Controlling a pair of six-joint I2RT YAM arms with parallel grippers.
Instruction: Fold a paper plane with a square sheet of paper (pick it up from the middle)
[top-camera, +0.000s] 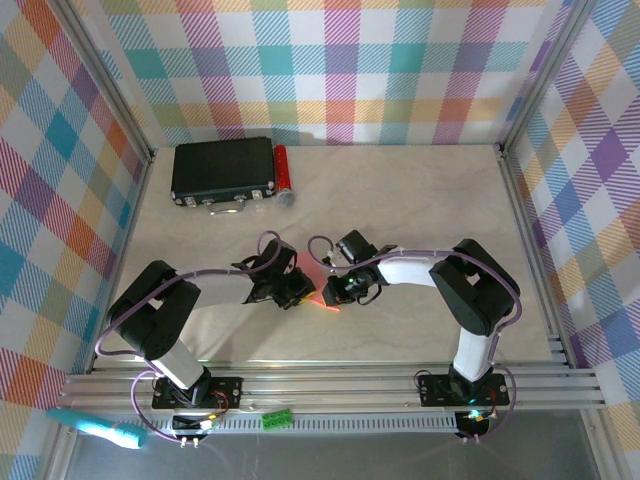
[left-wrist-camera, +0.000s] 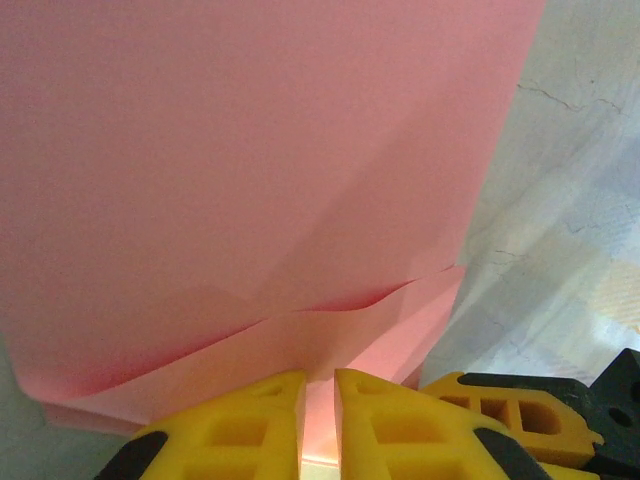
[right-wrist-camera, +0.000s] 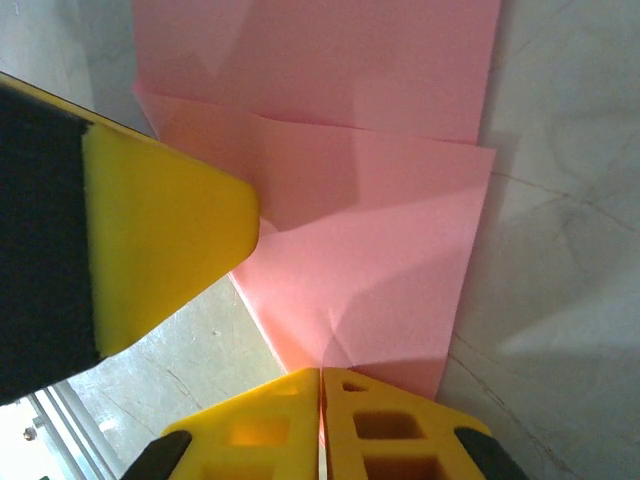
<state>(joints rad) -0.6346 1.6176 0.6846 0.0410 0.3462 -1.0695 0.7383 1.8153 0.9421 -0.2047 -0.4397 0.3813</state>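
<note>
A: Where is the square sheet of paper (top-camera: 330, 304) at this moment?

B: In the top view it lies on the table (top-camera: 420, 200), a little below the centre of the frame, between the two grippers. Only a small pink piece of it shows there. The wrist views show it folded, with flaps lying one over the other and several creases.

A: How does the left gripper (left-wrist-camera: 320, 378) stand?

B: In its own wrist view the two yellow fingers are at the bottom edge, almost together, with only a thin slit between them. Pink paper shows inside this slit, but the fingers are not clamped on the near edge of the sheet. The paper covers most of that frame, from the upper left down to the fingers.

A: And the right gripper (right-wrist-camera: 320, 372)?

B: Its fingers meet at the bottom centre of the right wrist view, pressed together on the lower corner of the sheet. At the left of the same frame, the tip of one yellow finger of the left gripper lies over the paper's left edge.

A: Is there something else on the table?

B: A black box (top-camera: 222, 168) in the upper left of the top view, and a small red cylinder (top-camera: 282, 168) just beside its right end, both well apart from the paper
</note>
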